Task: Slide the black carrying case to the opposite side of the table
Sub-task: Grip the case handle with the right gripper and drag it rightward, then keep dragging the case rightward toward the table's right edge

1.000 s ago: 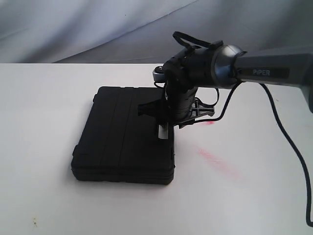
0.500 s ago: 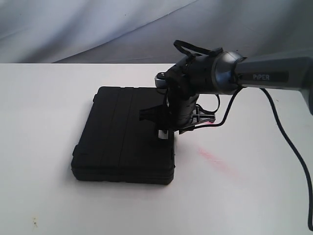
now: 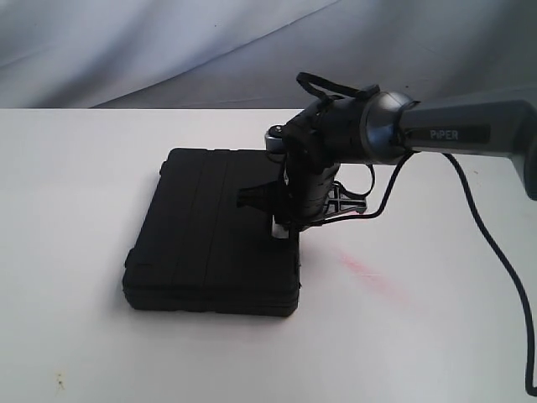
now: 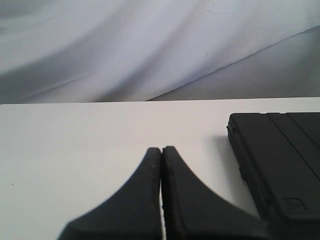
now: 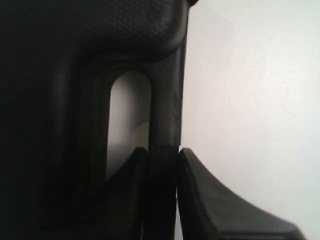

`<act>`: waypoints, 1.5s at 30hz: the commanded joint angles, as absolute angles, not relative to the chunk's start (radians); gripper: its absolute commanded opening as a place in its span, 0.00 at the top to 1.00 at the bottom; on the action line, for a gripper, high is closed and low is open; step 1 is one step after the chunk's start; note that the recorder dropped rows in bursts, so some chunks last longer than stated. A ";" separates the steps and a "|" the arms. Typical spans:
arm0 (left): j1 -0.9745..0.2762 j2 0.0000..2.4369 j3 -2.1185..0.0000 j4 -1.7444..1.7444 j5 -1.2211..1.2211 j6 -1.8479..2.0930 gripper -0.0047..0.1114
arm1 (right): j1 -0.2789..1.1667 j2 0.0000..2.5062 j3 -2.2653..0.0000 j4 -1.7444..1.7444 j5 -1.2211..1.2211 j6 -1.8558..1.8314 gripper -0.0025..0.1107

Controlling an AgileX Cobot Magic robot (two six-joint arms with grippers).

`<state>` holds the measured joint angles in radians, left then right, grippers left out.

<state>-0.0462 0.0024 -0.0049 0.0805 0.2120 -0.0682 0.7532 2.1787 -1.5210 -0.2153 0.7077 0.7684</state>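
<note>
The black case lies flat on the white table, left of the middle in the exterior view. My right gripper reaches down onto its right edge. In the right wrist view the gripper is shut on the bar of the case's handle, one finger inside the handle slot and one outside. In the left wrist view my left gripper is shut with nothing in it, well above bare table, and the case lies off to one side of it.
A faint red smudge marks the table right of the case. The right arm's black cable hangs down at the right edge. Grey cloth covers the background behind the table's far edge.
The right arm's wrist has shifted slightly left and lower over the case's handle edge. The case has stayed in place.
</note>
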 commanded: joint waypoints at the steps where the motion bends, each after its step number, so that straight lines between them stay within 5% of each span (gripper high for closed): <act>1: -0.045 0.000 0.000 0.083 0.202 -0.073 0.96 | 0.718 2.170 -1.518 -0.267 0.804 0.748 0.98; 19: -0.045 0.000 0.000 0.083 0.202 -0.073 0.96 | 0.543 1.993 -1.269 -0.407 0.722 0.687 0.98; 45: -0.045 0.000 0.000 0.083 0.202 -0.073 0.96 | 0.397 1.952 -1.200 -0.436 0.714 0.589 0.98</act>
<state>-0.0462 0.0024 -0.0049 0.0805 0.2104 -0.0682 0.4161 1.9775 -1.2023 -0.3996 0.6985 0.6076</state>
